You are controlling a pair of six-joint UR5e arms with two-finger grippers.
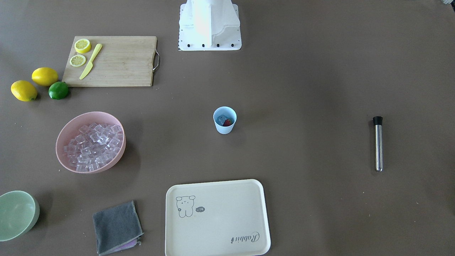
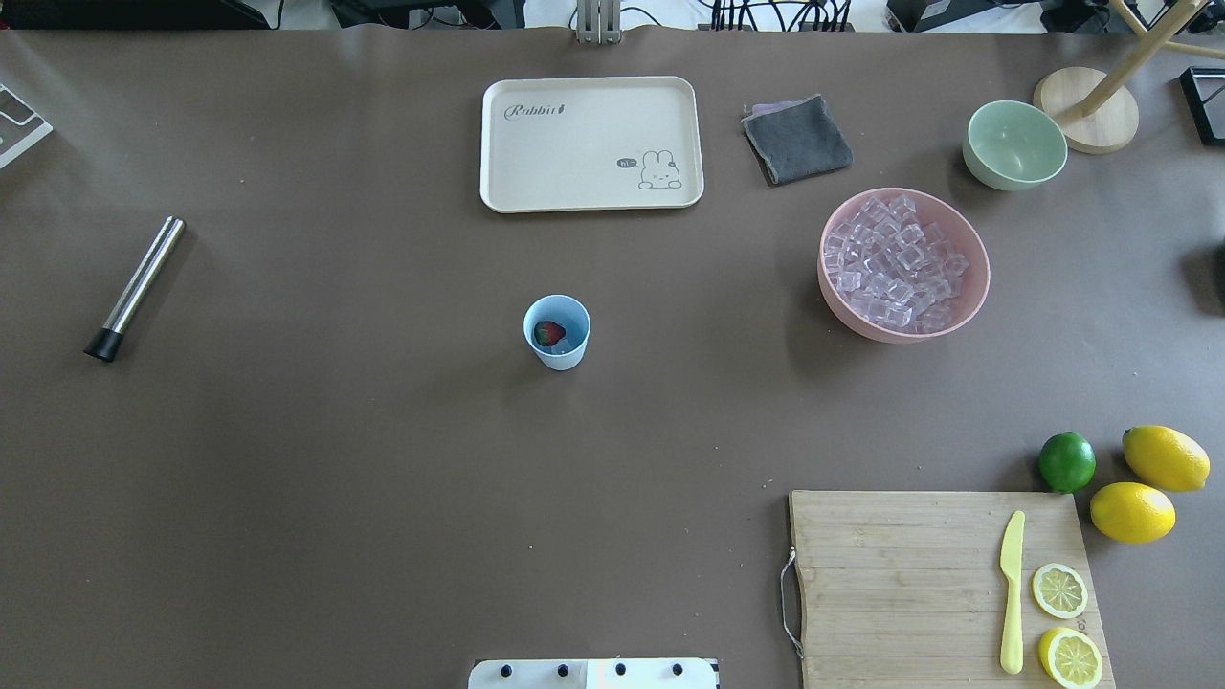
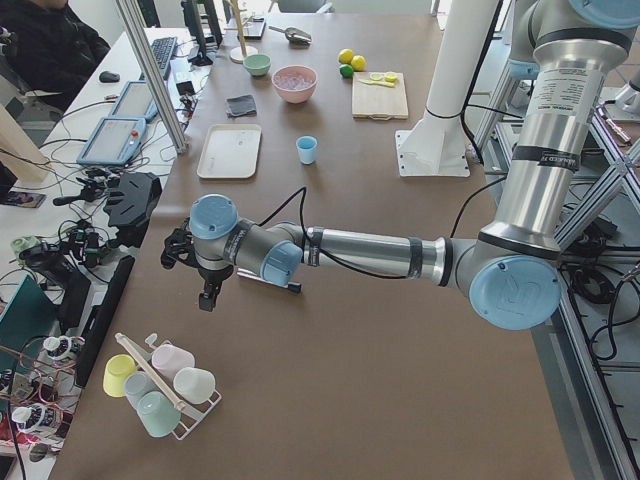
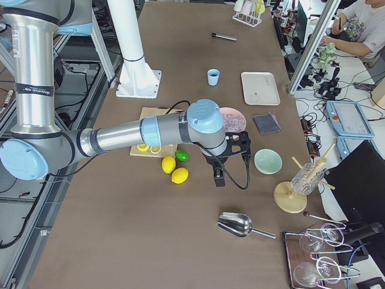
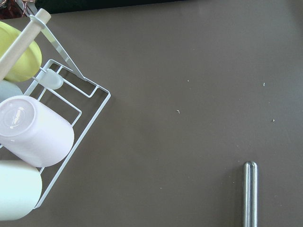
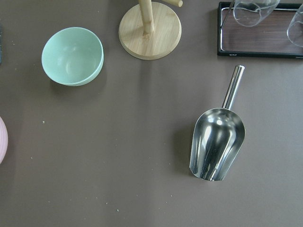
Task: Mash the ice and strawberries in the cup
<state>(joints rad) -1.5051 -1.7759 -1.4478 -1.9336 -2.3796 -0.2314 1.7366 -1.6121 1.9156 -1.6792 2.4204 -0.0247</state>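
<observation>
A pale blue cup [image 2: 557, 332] stands alone near the middle of a brown table [image 2: 335, 478], upright, its long axis vertical, wide mouth up and narrowing to the base; bare table surrounds it on every side; the nearest thing, a cream tray [image 2: 591, 144], lies well beyond it on the far side from the robot. Inside the cup a small red strawberry [image 1: 228, 122] sits against a clear piece of ice [image 1: 221, 119]; which way the berry points is too small to tell. A steel muddler [image 2: 135, 288] lies flat well off to the left, black tip toward the robot; the left wrist view cuts it off, showing only its rounded steel end beside a wire cup rack [image 5: 71, 109]. On the far right a pink bowl [image 2: 903, 264] is heaped with more clear cubes. The left gripper [image 3: 207, 292] hangs over the table's left end and the right gripper [image 4: 219, 176] over the right end near a green bowl [image 6: 72, 56] and a metal scoop [image 6: 217, 142]; both show only in side views, so whether their fingers are spread or pressed together cannot be told.
</observation>
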